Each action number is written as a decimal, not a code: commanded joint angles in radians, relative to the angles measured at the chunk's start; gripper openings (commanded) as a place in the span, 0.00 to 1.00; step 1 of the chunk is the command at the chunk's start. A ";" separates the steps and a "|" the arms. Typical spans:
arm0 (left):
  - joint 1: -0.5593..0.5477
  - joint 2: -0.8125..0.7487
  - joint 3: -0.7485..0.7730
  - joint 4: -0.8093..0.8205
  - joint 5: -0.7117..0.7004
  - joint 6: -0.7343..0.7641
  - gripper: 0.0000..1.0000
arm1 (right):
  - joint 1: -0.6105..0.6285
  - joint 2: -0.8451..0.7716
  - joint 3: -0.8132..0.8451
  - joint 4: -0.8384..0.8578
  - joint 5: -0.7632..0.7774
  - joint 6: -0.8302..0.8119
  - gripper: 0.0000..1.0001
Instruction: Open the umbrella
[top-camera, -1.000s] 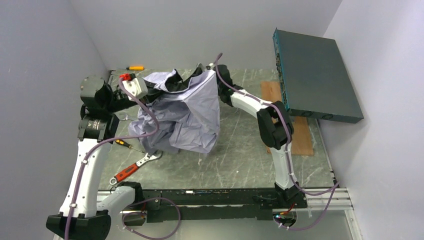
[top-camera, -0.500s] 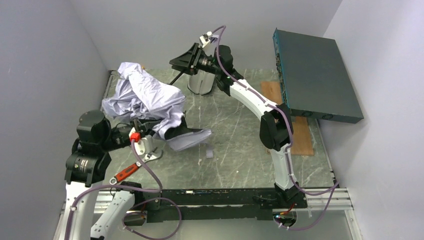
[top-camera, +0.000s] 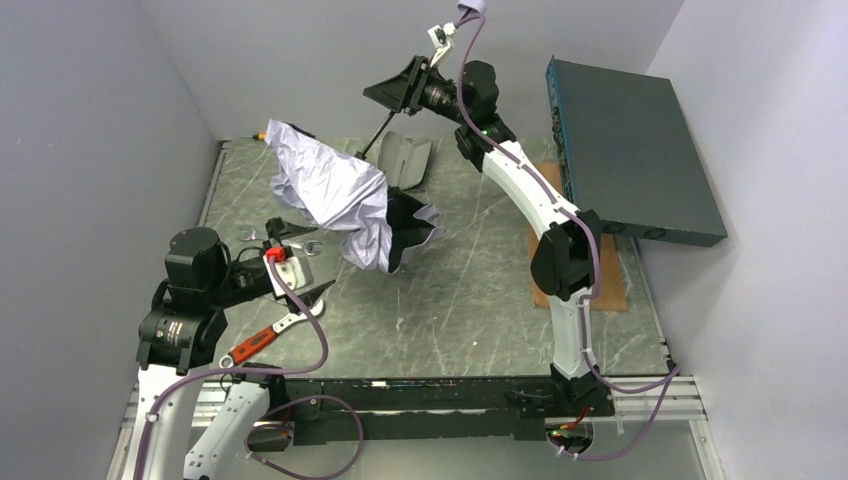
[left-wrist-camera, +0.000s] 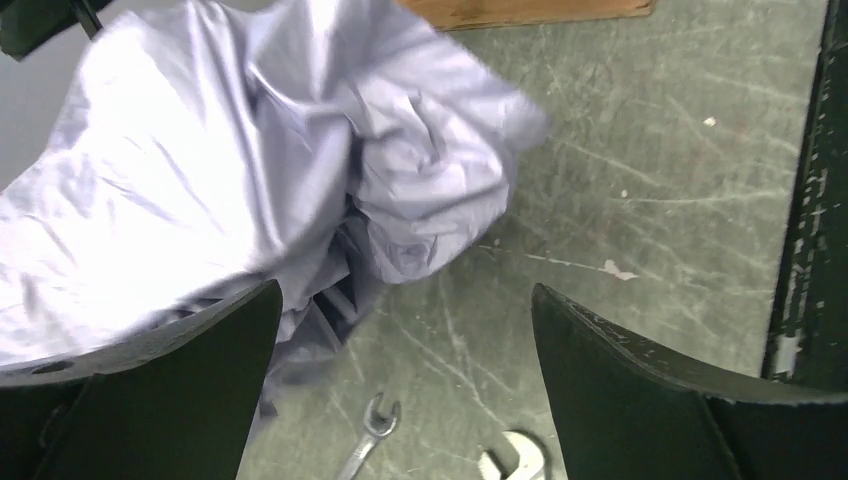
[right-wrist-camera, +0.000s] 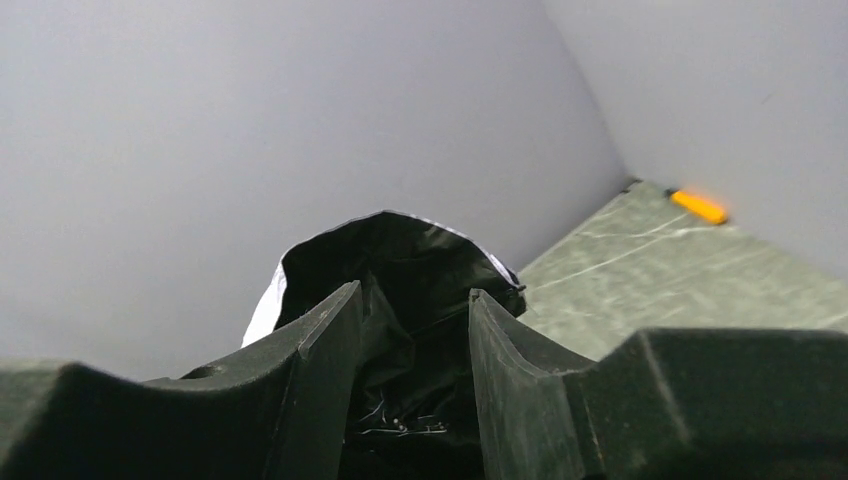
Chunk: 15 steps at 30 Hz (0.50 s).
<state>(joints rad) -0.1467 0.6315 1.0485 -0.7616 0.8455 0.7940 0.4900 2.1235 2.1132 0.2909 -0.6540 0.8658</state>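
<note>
Reaching high, right gripper (right-wrist-camera: 415, 297) seemingly pinches the umbrella (top-camera: 330, 190).

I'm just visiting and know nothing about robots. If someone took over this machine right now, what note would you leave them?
Left tool: open, empty, high over the table beside the umbrella.
Right tool: raised at the back, closed on the umbrella's shaft.
Umbrella: crumpled canopy, white side out, hanging down towards the table.
Done: one end lifted.
Left: canopy not yet spread open.

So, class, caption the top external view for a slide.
Raised right gripper holds the half-unfurled umbrella; left gripper stands open nearby.
</note>
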 joint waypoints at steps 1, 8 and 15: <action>0.004 -0.015 0.038 0.043 0.021 -0.179 1.00 | 0.016 -0.100 0.011 -0.045 -0.012 -0.323 0.00; 0.010 0.154 0.186 0.317 -0.116 -0.577 1.00 | 0.049 -0.219 -0.153 -0.059 -0.105 -0.614 0.00; 0.298 0.466 0.437 0.862 0.257 -1.295 0.88 | 0.134 -0.386 -0.438 -0.118 -0.149 -1.130 0.00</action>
<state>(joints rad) 0.0093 0.9710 1.3972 -0.3561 0.8799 0.0532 0.5800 1.8702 1.7710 0.1535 -0.7437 0.0822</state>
